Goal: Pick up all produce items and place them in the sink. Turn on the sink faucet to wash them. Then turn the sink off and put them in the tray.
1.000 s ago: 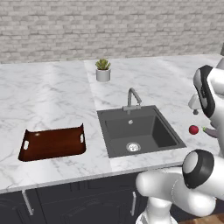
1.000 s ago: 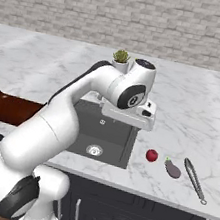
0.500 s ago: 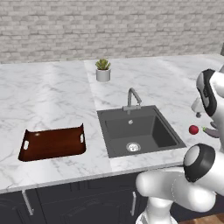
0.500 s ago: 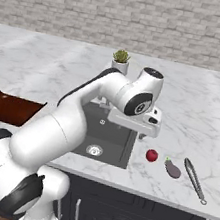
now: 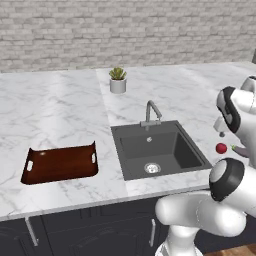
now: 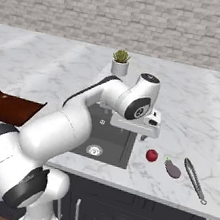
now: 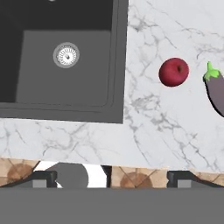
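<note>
- Gripper [image 6: 146, 134] hangs over the counter strip right of the sink [image 6: 108, 141], holding nothing. In the hand view the two dark fingertips [image 7: 43, 178] sit well apart at the bottom edge, so the jaws are wide open.
- Red apple [image 7: 173, 72] lies on the marble counter [image 7: 148, 127] just right of the sink's rim, and the purple eggplant [image 7: 215, 89] (green tip pointing away from the counter's front edge) is right beside it but not touching. Neither one is in the basin.
- In the right base view the apple [image 6: 151, 155] and the eggplant [image 6: 172, 168] sit below and slightly right of the gripper, with a pair of metal tongs [image 6: 194, 179] lying further right on the counter.
- The sink is dark grey with a round silver drain [image 7: 66, 55], and I can't see anything lying in the basin.
- The faucet [image 5: 151, 112] stands at the back edge of the sink; can't tell whether any water is running.
- The reddish-brown tray [image 5: 61, 163] is on the counter well left of the sink.
- A little potted succulent [image 5: 118, 80] stands behind the sink toward the brick wall [image 5: 125, 30].
</note>
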